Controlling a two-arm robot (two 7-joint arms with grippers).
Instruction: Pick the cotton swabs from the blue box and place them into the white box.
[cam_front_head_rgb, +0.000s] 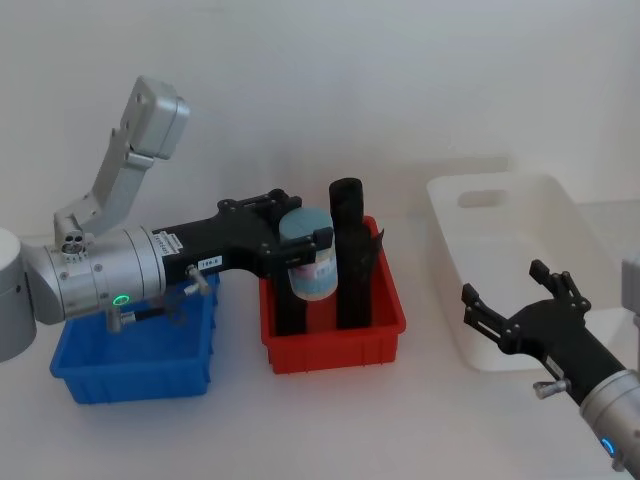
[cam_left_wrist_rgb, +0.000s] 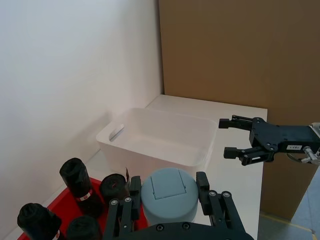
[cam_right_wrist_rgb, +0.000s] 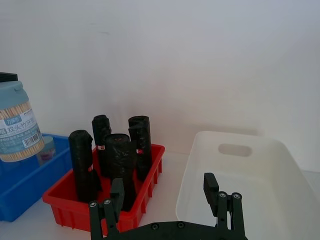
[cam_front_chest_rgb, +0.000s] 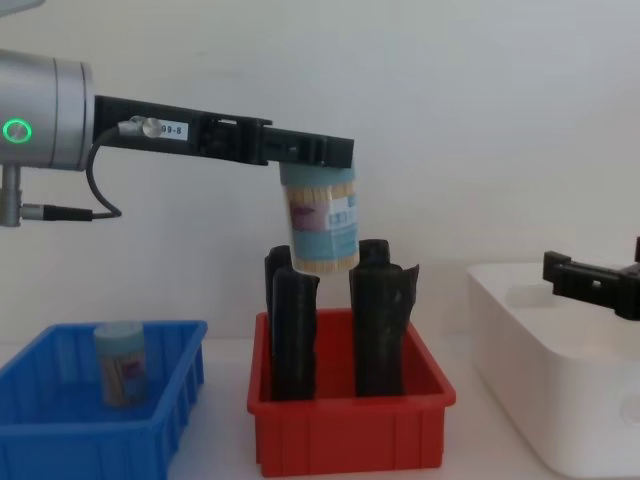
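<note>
Tub (cam_front_head_rgb: 308, 258) rides clamped in left tool (cam_front_head_rgb: 300, 240) above red bin (cam_front_head_rgb: 335, 335); white box (cam_front_head_rgb: 520, 270) empty; another waits in blue box (cam_front_chest_rgb: 100, 400); right tool (cam_front_head_rgb: 510, 310) spread.

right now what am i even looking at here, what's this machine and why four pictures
It is a two-armed robot, photographed at one moment by four cameras: one on its head looking down, one on its chest looking across the table, and one on each wrist.

On the table stand three bins: a blue box, a red bin of upright black rolls, and a white box.

The left gripper holds a swab tub by its top, its jaws shut on it, up in the air above the red bin. Another tub stands in the blue box.

The right gripper hovers with jaws open at the near side of the white box, holding nothing.

The job is moving the tubs from blue to white.
</note>
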